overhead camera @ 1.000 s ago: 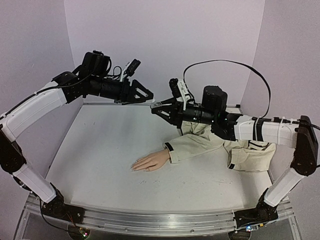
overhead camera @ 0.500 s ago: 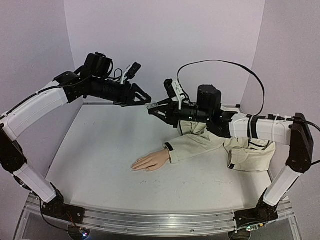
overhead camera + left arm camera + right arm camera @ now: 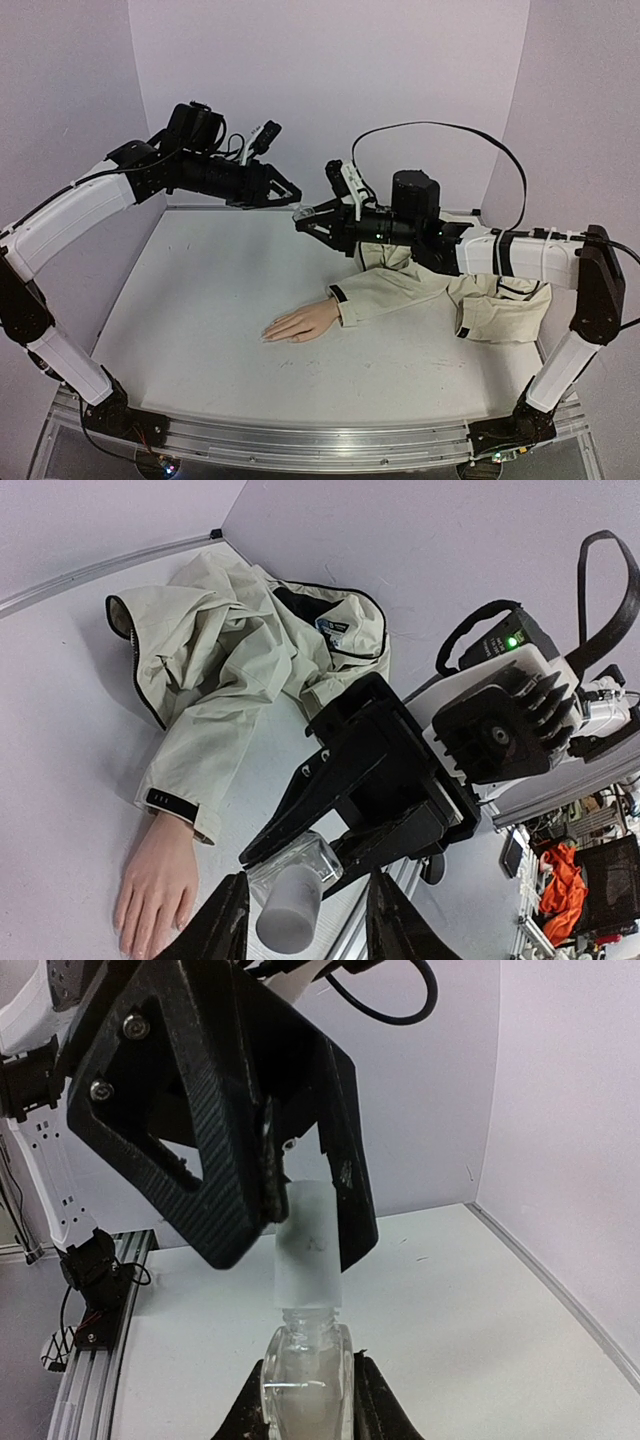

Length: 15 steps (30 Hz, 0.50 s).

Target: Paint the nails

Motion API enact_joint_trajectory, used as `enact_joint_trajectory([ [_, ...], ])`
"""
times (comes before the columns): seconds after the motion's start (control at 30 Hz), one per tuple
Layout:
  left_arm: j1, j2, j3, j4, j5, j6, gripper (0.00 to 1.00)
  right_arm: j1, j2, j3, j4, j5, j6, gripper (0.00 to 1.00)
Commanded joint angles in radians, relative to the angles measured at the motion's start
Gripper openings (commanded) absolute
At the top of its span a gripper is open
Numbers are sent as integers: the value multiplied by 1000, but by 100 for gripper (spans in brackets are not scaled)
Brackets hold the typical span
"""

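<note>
Overhead, both arms are meeting in the air above the far part of the worktop (image 3: 200, 330), with the left gripper (image 3: 294, 204) and right gripper (image 3: 304, 216) almost tip to tip. The mannequin hand (image 3: 300, 323) is lying flat on the worktop, nearer the bases and well apart from both, coming out of the beige sleeve (image 3: 390, 290). Its nails (image 3: 268, 335) are too small to make out.

From the left wrist, the fingers (image 3: 228, 925) are standing either side of the white cap (image 3: 288, 912) on the clear bottle (image 3: 300, 863). A gap seems to show on one side, so it cannot be told whether they are pressing.

From the right wrist, the fingers (image 3: 255, 1400) are clamping the bottle's glass body, which the overhead view is too distant to show. Here the left fingers look to be touching the cap on both flanks, contradicting the gap in the left wrist view.

As a judgement, a loose or off-centre hold could let the cap slip during a twist. The bottle could also turn in the right fingers and spill onto the worktop or sleeve.
</note>
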Motion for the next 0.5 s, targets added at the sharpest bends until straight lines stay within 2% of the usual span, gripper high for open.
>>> enact_joint_trajectory([
  [0.0, -1, -5, 53, 5, -3, 10, 38, -1, -3, 54, 59, -26, 2, 0],
  [0.27, -3, 8, 57, 3, 4, 9, 35, -1, -6, 55, 59, -27, 1, 0],
  [0.37, -5, 12, 59, 0, 9, 15, 39, -1, -9, 53, 59, -26, 0, 0],
  [0.47, -7, 17, 59, -4, 10, 18, 39, -1, -9, 53, 60, -24, 0, 0],
])
